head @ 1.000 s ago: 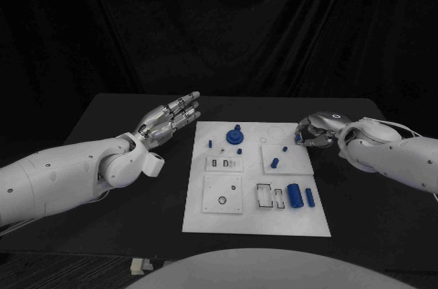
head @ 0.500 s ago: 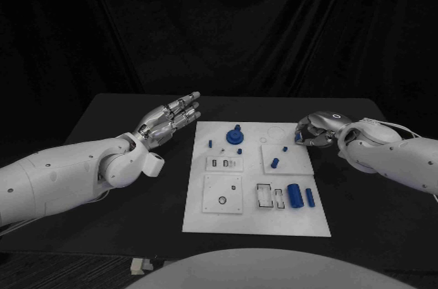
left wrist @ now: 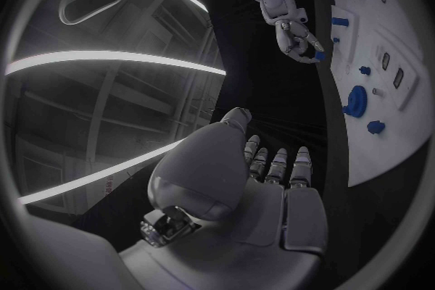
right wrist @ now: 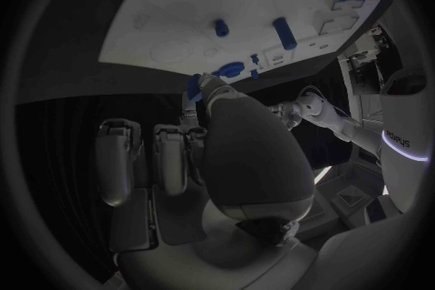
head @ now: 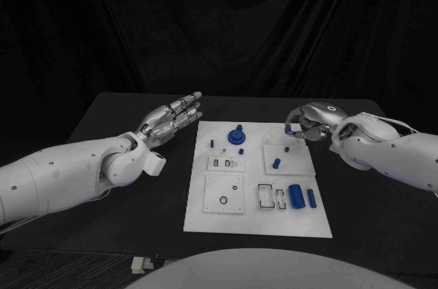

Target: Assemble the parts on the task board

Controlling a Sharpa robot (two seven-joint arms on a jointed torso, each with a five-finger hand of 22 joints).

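At the far right corner of the task board [head: 256, 203], your right hand [head: 309, 126] hangs above the plate's edge with its fingers curled in, and the wrist views catch a small blue part [right wrist: 195, 86] pinched at its fingertips [right wrist: 210, 90]. So you're carrying a piece, and by my read you're in the transport step: part picked, not yet seated. I cannot tell from here exactly which shape it is.

Just beneath and beside that hand, the board's far end shows round outlines [head: 275, 133] in the white surface. A short blue peg [head: 285, 149] and another small piece [head: 277, 162] sit on the raised square nearby. Toward the middle stands the blue gear-like disc [head: 237, 137] with its upright stem, and at the near right lie the large blue cylinder [head: 295, 196] and a slimmer rod [head: 310, 198], beside empty rectangular slots [head: 264, 196].

Over on the other side, your left hand [head: 171, 119] hovers off the board's far left corner, flat, fingers spread, holding nothing.

Next, I'd say you need to line the pinched part over its matching recess and lower it straight. Keep it upright, because a tilt would likely jam it at the rim.
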